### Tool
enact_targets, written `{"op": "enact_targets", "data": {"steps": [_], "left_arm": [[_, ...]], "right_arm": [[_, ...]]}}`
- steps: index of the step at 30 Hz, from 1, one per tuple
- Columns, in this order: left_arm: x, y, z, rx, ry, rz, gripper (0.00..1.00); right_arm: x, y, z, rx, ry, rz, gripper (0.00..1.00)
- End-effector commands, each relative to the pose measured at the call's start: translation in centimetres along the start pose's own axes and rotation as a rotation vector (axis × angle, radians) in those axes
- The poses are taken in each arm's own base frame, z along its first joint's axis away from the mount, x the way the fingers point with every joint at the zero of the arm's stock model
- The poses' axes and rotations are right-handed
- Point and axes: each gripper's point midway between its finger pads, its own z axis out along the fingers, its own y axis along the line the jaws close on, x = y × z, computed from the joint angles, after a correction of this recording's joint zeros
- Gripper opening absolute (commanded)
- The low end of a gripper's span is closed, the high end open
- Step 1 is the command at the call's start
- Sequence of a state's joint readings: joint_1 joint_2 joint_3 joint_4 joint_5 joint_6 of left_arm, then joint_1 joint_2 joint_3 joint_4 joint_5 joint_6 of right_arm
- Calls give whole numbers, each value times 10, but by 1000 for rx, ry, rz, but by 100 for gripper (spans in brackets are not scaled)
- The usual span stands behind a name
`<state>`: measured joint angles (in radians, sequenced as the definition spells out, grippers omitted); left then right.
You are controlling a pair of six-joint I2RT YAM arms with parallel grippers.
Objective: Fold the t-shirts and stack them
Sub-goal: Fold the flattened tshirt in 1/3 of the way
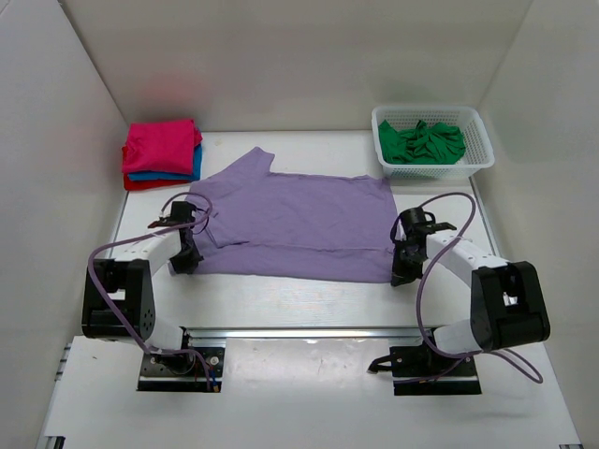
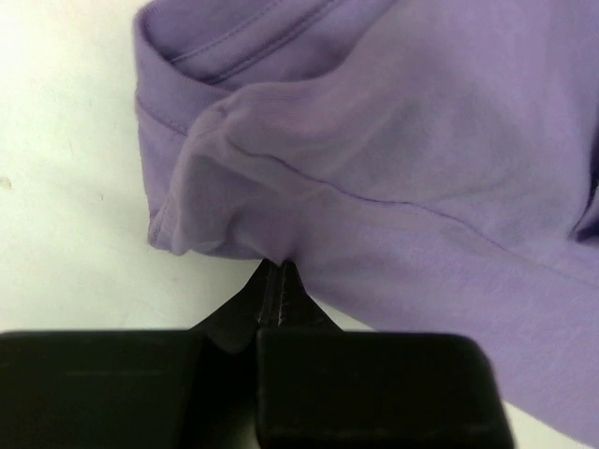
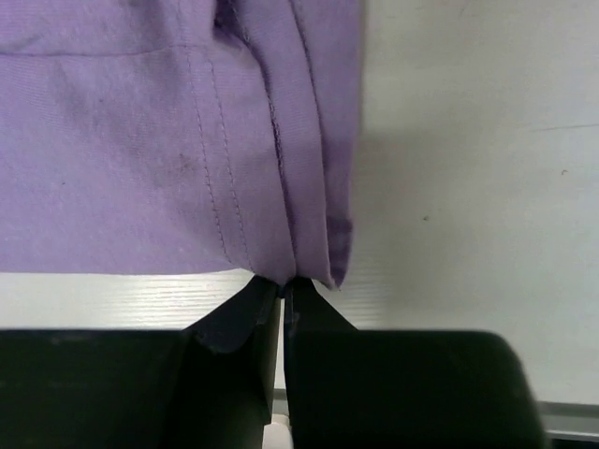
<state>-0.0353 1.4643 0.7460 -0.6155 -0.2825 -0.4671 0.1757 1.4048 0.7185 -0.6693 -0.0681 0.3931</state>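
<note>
Spread flat mid-worktop (image 1: 281, 295): one lilac t-shirt (image 1: 299, 220). Pinched shut on its near edge: two tools, left tool (image 1: 184, 262) at the sleeve end, right tool (image 1: 401, 273) at the hem end. Stacked far left: three folded t-shirts (image 1: 161, 154), pink over blue over red. Crumpled in one white basket (image 1: 479, 154): one green t-shirt (image 1: 423, 142).
</note>
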Motion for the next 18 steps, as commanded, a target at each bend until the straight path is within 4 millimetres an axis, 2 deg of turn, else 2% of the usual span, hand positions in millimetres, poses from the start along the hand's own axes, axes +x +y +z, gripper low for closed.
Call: {"op": "enact_targets", "data": {"steps": [1, 6, 8, 13, 18], "left_arm": [[40, 6, -16, 2, 158, 81, 0], [44, 0, -42, 74, 159, 79, 0], [50, 4, -52, 81, 172, 77, 0], [72, 7, -70, 125, 177, 46, 0], [93, 17, -80, 116, 259, 78, 0]], "right_arm": [[-7, -6, -8, 33, -3, -48, 0], [-2, -23, -25, 82, 31, -92, 0], [-2, -27, -28, 90, 35, -98, 0], [-6, -39, -34, 120, 57, -99, 0], [2, -47, -35, 144, 120, -133, 0]]}}
